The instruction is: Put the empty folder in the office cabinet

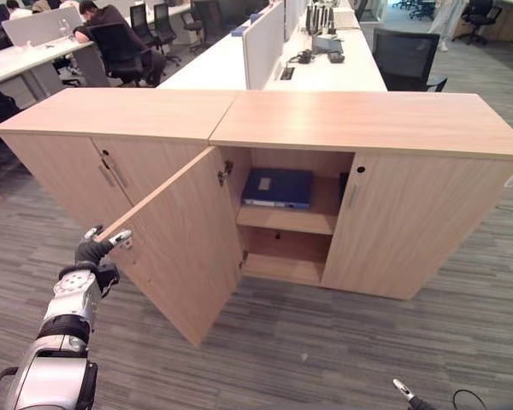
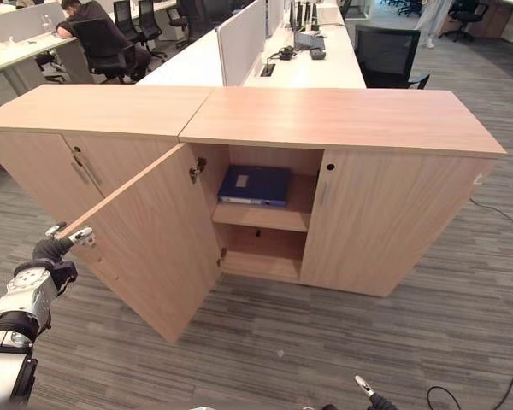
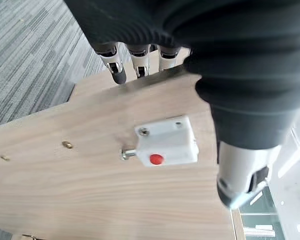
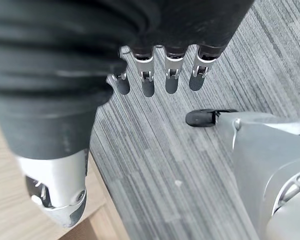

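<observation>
My left hand (image 1: 98,250) is up at the free top corner of the open cabinet door (image 1: 184,256), the leaf that swings out from the office cabinet (image 1: 342,124) toward me. In the left wrist view my fingers (image 3: 117,72) reach over the door's top edge and my thumb (image 3: 240,185) lies down the inner face, so I seem to be clasping that corner, though I cannot see how firmly the fingertips bear on the far side. A small white catch block with a red dot (image 3: 167,141) is screwed to the inner face of the door, just beside my thumb.

The blue folder (image 1: 278,187) lies flat on the upper shelf (image 1: 291,219) of the opened compartment, toward the left of that shelf and close to the hinge side. The lower shelf (image 1: 282,266) sits beneath it. The neighbouring door (image 1: 402,231) on the right of the opening is closed, as are the doors of the cabinet unit (image 1: 77,162) to the left.

My right hand (image 4: 160,75) hangs low over the grey carpet (image 1: 342,350), holding nothing, its fingers loosely hanging and relaxed; one of its fingertips (image 1: 402,389) pokes into the bottom edge of the left eye view.

Beyond the cabinet top, a white desk (image 1: 325,73) runs away with a divider panel (image 1: 263,43), and a person (image 1: 111,34) sits at another desk on the far left.
</observation>
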Controlling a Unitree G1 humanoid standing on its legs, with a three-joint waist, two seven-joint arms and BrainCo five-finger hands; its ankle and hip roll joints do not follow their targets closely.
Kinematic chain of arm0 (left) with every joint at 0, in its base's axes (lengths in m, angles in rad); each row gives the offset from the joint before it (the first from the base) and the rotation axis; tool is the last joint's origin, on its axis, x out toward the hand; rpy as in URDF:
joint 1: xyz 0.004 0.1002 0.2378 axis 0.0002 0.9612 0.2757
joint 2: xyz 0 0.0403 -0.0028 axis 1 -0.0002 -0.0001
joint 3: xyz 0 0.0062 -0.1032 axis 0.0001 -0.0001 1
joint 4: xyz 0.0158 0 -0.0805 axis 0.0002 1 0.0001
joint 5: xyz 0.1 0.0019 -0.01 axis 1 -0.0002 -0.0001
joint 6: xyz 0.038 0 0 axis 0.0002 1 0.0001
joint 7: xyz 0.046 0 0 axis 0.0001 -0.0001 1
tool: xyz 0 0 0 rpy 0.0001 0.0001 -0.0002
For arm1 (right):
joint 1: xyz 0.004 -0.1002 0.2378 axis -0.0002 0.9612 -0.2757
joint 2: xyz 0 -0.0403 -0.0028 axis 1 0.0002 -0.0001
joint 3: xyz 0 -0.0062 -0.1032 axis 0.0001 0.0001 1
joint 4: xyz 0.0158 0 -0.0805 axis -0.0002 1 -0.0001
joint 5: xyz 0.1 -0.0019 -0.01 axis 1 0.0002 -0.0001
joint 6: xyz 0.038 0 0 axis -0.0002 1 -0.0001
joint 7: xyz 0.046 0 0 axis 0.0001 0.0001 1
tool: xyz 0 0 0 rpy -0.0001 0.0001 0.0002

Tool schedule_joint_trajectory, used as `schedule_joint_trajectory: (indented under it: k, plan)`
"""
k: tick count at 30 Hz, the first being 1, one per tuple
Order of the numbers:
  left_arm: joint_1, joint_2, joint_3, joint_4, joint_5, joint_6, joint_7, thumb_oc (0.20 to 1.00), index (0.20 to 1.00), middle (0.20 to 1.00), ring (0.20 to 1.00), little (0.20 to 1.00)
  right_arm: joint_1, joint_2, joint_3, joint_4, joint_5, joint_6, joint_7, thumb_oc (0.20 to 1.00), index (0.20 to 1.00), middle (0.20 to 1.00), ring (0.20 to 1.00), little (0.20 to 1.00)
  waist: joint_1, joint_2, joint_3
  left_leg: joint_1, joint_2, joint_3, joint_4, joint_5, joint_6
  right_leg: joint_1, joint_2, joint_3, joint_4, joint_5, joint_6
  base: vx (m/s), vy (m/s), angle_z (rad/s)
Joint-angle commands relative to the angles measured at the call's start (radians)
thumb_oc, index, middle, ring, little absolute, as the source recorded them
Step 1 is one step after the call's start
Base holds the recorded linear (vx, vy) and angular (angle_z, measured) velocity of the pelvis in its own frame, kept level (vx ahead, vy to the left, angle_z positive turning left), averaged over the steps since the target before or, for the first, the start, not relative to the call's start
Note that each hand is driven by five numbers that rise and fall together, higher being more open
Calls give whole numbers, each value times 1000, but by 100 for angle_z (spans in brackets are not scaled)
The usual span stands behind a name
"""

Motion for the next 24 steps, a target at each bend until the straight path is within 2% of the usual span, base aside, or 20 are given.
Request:
schedule_joint_trajectory:
  k: [1, 7, 11, 12, 13, 14, 18, 24]
  plan:
    - [-121, -18, 2, 70, -12, -46, -14, 1000, 1000, 1000, 1000, 1000, -61, 2, 8, 55, 59, -23, 9, 1000, 1000, 1000, 1000, 1000, 28, 44, -31, -53, -13, -52, 3, -65, 15, 56, -71, -49, 13, 92, 96, 0, 0, 0]
    - [-135, -66, -15, 73, -8, -47, -6, 1000, 1000, 1000, 1000, 1000, -68, 14, 16, 53, 65, -24, 9, 1000, 1000, 1000, 1000, 1000, 27, 37, -31, -51, -13, -45, 3, -67, 17, 54, -72, -52, 14, 103, 96, 1, 6, -3]
    - [-118, -132, -30, 42, -15, -50, -6, 1000, 1000, 1000, 1000, 1000, -71, 24, 15, 64, 67, -23, 7, 1000, 1000, 1000, 1000, 1000, 28, 31, -31, -50, -15, -46, 3, -68, 19, 59, -72, -61, 11, 108, 96, 0, 0, 0]
    - [-95, -180, -42, -10, -25, -56, -5, 1000, 1000, 1000, 1000, 1000, -72, 29, 11, 68, 72, -23, 4, 1000, 1000, 1000, 1000, 1000, 29, 28, -29, -51, -16, -50, 3, -68, 20, 60, -74, -67, 14, 109, 96, 0, 0, 0]
    - [-92, -181, -42, -14, -25, -55, -3, 1000, 1000, 1000, 1000, 1000, -71, 29, 10, 68, 72, -23, 4, 1000, 1000, 1000, 1000, 1000, 30, 28, -30, -51, -16, -50, 3, -68, 20, 61, -74, -67, 14, 108, 96, -5, 10, 5]
    - [-44, -245, -60, -121, -55, -70, -12, 1000, 1000, 1000, 1000, 1000, -71, 40, 0, 69, 87, -25, -1, 1000, 1000, 1000, 1000, 1000, 32, 23, -26, -52, -17, -56, 3, -68, 21, 64, -75, -75, 16, 111, 96, 3, 7, 5]
    - [97, -354, -117, -409, -162, -85, -75, 1000, 1000, 1000, 1000, 1000, -74, 59, -31, 69, 129, -29, -12, 1000, 1000, 1000, 1000, 1000, 42, 19, -19, -54, -22, -71, 3, -70, 27, 71, -77, -90, 18, 111, 96, 1, 11, 13]
    - [217, -379, -287, -741, -230, -40, -206, 1000, 1000, 1000, 1000, 1000, -75, 86, -42, 79, 164, -21, -10, 1000, 1000, 1000, 1000, 1000, 51, 15, -10, -56, -25, -83, 3, -74, 31, 77, -82, -96, 17, 112, 96, -1, 3, 4]
